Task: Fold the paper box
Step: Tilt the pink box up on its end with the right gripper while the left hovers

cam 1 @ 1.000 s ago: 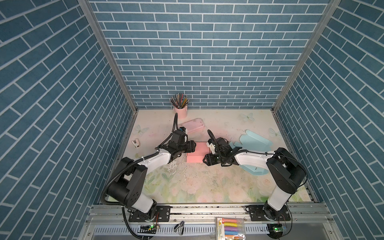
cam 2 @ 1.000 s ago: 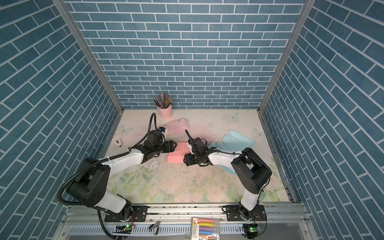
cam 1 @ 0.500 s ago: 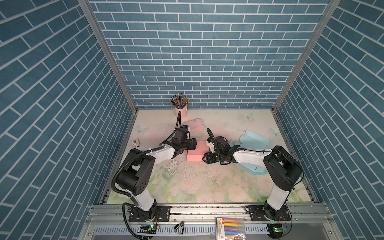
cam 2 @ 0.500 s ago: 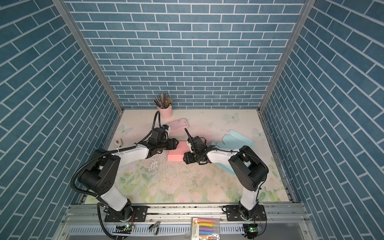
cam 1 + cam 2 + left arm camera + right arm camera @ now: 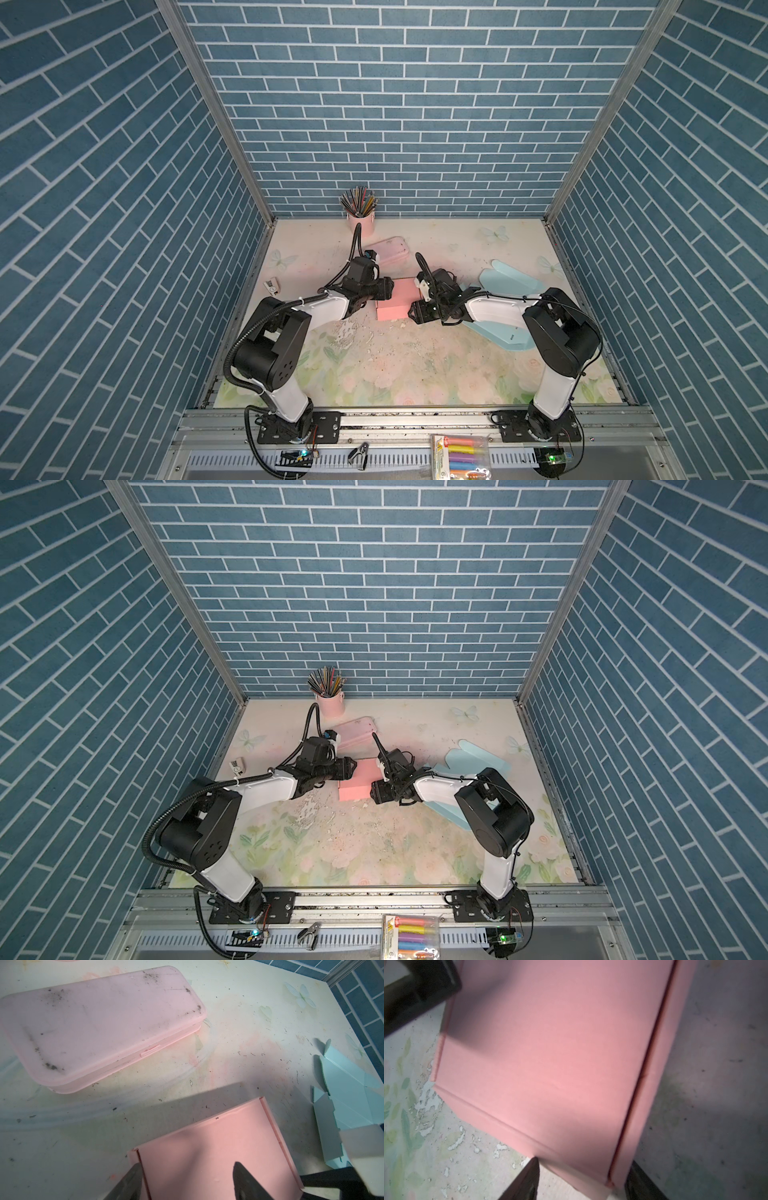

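The flower-printed tabletop carries a flat light-blue cardboard sheet behind the right pincer. The folded pink paper box lies between both pincers, slightly farther back and turned a little from where it lay a second ago. A closed pale-pink plastic case sits beyond the left pincer. That pincer is spread, one finger beside the box's edge, one over its lid; its arm's elbow has shifted since then. The right pincer, spread, straddles the box's near corner, moved slightly toward the back.
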`<state>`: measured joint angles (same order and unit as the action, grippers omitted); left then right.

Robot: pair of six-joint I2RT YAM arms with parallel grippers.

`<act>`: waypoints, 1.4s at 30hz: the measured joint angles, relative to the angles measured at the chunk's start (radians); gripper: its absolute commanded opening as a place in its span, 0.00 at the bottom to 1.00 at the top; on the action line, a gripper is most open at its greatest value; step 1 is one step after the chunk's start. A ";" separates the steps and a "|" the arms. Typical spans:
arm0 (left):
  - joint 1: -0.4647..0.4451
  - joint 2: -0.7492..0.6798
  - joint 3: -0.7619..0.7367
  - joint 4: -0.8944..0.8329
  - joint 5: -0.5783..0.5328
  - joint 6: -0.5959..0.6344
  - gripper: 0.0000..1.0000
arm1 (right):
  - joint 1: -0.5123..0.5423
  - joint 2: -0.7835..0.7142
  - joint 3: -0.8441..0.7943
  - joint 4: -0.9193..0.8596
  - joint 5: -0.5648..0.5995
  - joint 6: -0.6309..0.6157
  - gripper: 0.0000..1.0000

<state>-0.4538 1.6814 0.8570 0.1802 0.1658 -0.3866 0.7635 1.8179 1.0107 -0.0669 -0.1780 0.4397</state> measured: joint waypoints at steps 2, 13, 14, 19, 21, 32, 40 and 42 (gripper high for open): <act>0.000 0.000 -0.002 0.003 0.000 0.000 0.69 | -0.001 0.001 0.004 -0.003 0.010 -0.002 0.63; 0.002 -0.083 -0.108 0.036 0.024 -0.022 0.68 | -0.028 -0.006 -0.011 0.005 0.052 -0.003 0.63; 0.002 -0.096 -0.122 0.035 0.027 -0.027 0.68 | -0.033 -0.010 -0.016 0.006 0.053 -0.003 0.63; -0.002 -0.138 -0.174 -0.019 0.055 -0.051 0.68 | -0.047 -0.022 -0.025 -0.003 0.056 -0.003 0.63; -0.002 -0.154 -0.177 -0.052 0.062 -0.055 0.68 | -0.048 -0.026 -0.026 -0.009 0.055 -0.003 0.62; 0.006 -0.190 -0.074 -0.112 0.097 -0.055 0.69 | -0.049 -0.088 -0.034 -0.031 0.054 -0.003 0.61; 0.070 -0.063 0.074 -0.106 0.149 -0.055 0.71 | -0.066 -0.093 -0.007 -0.049 0.047 -0.022 0.48; 0.076 -0.021 0.097 -0.102 0.159 -0.055 0.71 | -0.073 -0.092 0.008 -0.051 0.043 -0.027 0.44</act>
<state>-0.3782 1.6604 0.9535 0.0784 0.3244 -0.4412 0.6907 1.7264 1.0183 -0.1181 -0.1349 0.4122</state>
